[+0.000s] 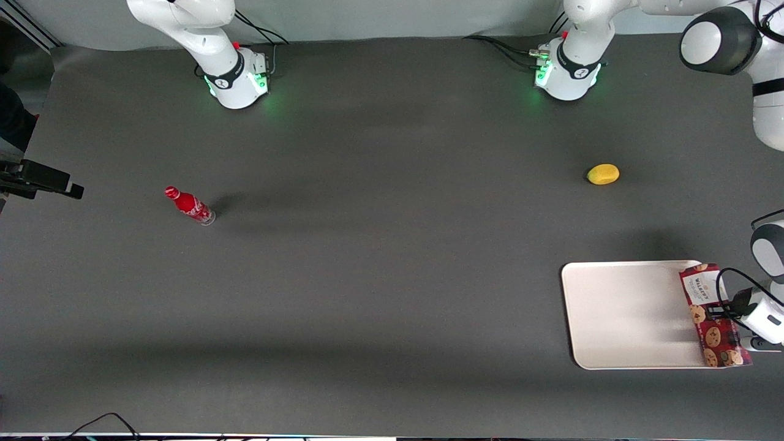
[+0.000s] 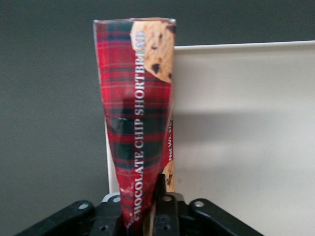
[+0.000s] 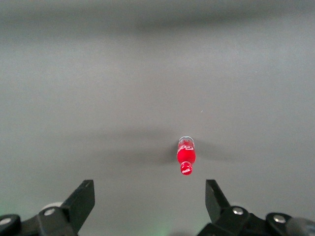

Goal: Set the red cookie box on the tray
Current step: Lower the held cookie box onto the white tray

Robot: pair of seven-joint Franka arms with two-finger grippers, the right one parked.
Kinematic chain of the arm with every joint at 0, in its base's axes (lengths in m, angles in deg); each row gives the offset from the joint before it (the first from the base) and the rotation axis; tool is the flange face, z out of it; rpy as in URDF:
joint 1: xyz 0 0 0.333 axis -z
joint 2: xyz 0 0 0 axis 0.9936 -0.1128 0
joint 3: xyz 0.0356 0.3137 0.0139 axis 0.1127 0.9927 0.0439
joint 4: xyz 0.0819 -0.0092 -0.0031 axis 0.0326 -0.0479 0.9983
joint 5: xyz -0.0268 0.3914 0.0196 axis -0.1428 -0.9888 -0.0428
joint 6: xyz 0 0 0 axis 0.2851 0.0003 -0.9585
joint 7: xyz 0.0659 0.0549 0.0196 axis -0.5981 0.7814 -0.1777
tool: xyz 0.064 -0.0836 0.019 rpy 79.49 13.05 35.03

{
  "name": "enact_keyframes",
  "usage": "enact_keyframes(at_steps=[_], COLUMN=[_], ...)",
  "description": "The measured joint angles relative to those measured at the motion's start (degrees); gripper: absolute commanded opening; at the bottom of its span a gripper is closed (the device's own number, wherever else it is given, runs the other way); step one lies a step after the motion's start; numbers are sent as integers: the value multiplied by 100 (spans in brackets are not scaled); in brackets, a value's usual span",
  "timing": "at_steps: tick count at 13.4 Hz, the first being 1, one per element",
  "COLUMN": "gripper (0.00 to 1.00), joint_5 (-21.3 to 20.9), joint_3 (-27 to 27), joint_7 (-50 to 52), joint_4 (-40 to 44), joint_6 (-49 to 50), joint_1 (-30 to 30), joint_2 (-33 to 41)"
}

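Note:
The red cookie box point(image 1: 712, 315), a long tartan carton with cookie pictures and a white label panel, is held over the tray's point(image 1: 625, 315) edge at the working arm's end of the table. My left gripper point(image 1: 726, 309) is shut on the box near its middle. In the left wrist view the box point(image 2: 135, 123) stands on edge between the fingers point(image 2: 160, 189), with the cream-white tray point(image 2: 246, 137) beside and under it. Whether the box touches the tray I cannot tell.
A yellow lemon-like object point(image 1: 603, 174) lies farther from the front camera than the tray. A small red soda bottle point(image 1: 189, 206) stands toward the parked arm's end of the table, also in the right wrist view point(image 3: 186, 156). Grey table mat point(image 1: 392, 275) all around.

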Motion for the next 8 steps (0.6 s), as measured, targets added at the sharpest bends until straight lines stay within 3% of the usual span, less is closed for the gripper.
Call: enact_keyframes(at_steps=[8], gripper=[100], joint_5=[-45], joint_3=[20], joint_7=[-46], joint_4=[71], joint_6=[-121], joint_1=[-6], joint_2=[-24])
